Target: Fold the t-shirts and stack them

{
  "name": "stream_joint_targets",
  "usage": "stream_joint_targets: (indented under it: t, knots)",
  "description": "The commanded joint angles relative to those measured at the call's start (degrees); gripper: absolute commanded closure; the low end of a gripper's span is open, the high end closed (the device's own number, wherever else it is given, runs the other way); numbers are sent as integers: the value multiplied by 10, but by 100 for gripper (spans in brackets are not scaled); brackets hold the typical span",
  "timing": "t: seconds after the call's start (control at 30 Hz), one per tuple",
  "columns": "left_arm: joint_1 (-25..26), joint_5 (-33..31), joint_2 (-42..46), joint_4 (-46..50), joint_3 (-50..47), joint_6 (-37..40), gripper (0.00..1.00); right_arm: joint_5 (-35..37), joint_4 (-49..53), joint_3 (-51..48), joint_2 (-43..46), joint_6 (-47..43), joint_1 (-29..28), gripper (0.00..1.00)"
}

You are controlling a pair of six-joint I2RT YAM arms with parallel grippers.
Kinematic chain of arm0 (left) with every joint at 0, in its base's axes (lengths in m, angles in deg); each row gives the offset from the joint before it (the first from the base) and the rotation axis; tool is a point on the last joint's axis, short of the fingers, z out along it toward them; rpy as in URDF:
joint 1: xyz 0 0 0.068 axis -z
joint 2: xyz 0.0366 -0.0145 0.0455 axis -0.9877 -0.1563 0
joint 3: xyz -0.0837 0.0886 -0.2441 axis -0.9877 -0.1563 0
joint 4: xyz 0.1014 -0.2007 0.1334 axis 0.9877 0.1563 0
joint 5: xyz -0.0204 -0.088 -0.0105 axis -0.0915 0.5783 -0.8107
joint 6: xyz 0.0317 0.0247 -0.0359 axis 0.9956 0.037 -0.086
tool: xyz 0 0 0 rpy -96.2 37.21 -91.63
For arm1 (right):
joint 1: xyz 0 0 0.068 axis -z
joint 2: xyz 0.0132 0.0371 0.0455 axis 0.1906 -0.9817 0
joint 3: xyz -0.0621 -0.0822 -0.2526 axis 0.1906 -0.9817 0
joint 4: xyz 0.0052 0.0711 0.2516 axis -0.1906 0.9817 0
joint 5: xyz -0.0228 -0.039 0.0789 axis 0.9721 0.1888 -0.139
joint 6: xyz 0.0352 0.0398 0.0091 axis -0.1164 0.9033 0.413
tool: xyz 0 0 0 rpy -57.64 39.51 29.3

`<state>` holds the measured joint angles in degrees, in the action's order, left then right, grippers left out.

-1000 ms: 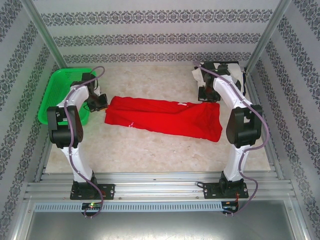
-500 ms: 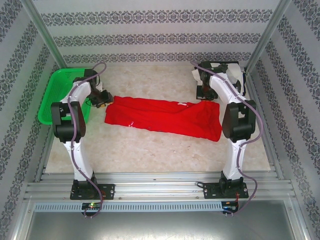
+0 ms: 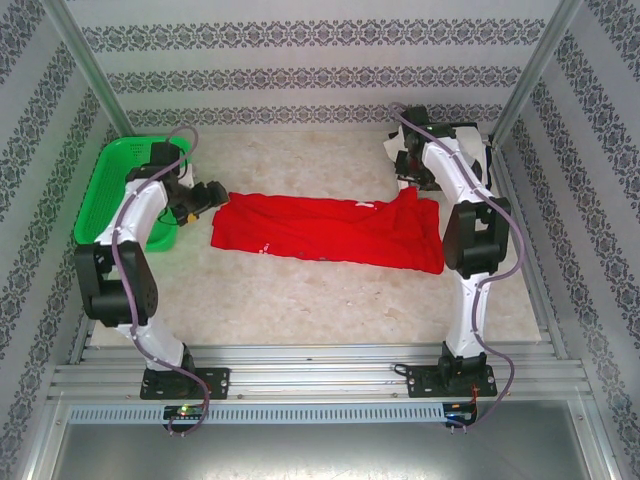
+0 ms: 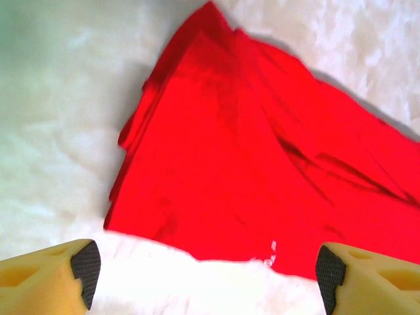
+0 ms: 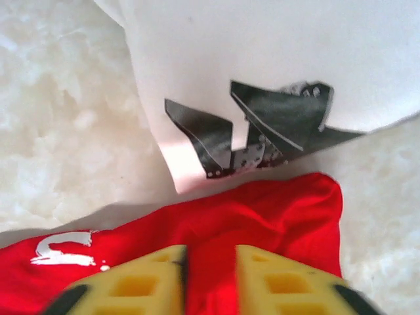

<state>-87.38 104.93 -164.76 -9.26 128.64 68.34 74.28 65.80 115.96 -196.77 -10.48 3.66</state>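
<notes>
Red shirt lies as a long, wrinkled band across the middle of the worktop, between your two arms. Your left tool hangs wide apart and empty at the shirt's left end. Your right tool has its fingers a little apart over the right corner; you cannot tell whether they pinch cloth. If they do, lifting may drag the band crooked. The white shirt lies just beside that corner and may get caught. The green basket stands close to your left arm.

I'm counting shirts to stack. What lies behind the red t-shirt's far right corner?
A white t-shirt with black blotches, meeting the red t-shirt at its edge. Whether any white cloth runs under the red is covered.
</notes>
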Motion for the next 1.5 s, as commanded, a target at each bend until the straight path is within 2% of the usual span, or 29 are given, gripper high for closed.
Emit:
stream_joint_targets:
  t: [0.0, 0.07, 0.13, 0.23, 0.37, 0.53, 0.7, 0.8, 0.9, 0.97, 1.07, 1.1, 1.2, 1.3, 1.4, 1.47]
  knots:
    - [2, 24, 12, -23, -53, -20, 13, -8, 3, 11, -3, 29, 7, 56]
    - [4, 33, 24, -31, -74, -19, 13, -7, -2, -9, 23, 31, 6, 50]
    - [5, 41, 32, -40, -94, -22, 13, -11, -11, -48, 67, 33, 5, 48]
    - [5, 51, 37, -70, -132, -31, 13, -22, -28, -155, 167, 47, 8, 42]
    - [5, 79, 33, -122, -179, -62, 15, -79, -39, -328, 301, 90, 20, 36]
    - [5, 89, 18, -214, -222, -98, 18, -105, -53, -503, 398, 126, 32, 35]
    - [6, 96, -18, -285, -236, -123, 35, -106, -99, -596, 434, 161, 41, 35]
    - [7, 90, -27, -304, -234, -123, 42, -103, -126, -617, 418, 168, 49, 35]
    - [8, 89, -48, -312, -225, -118, 55, -100, -158, -623, 393, 180, 56, 37]
    - [8, 79, -54, -310, -224, -111, 64, -96, -182, -629, 378, 193, 63, 39]
    - [8, 57, -44, -290, -226, -90, 83, -90, -220, -631, 351, 202, 67, 43]
    - [8, 55, -36, -283, -229, -86, 86, -93, -223, -626, 339, 202, 68, 44]
    - [7, 42, -7, -265, -239, -73, 87, -94, -207, -611, 304, 202, 66, 51]
    - [4, 28, 19, -254, -259, -68, 90, -65, -198, -631, 303, 221, 66, 59]
    - [-3, 15, 44, -244, -282, -64, 93, -32, -173, -634, 312, 221, 71, 80]
    - [-10, -3, 68, -237, -297, -64, 94, -12, -166, -637, 344, 215, 73, 88]
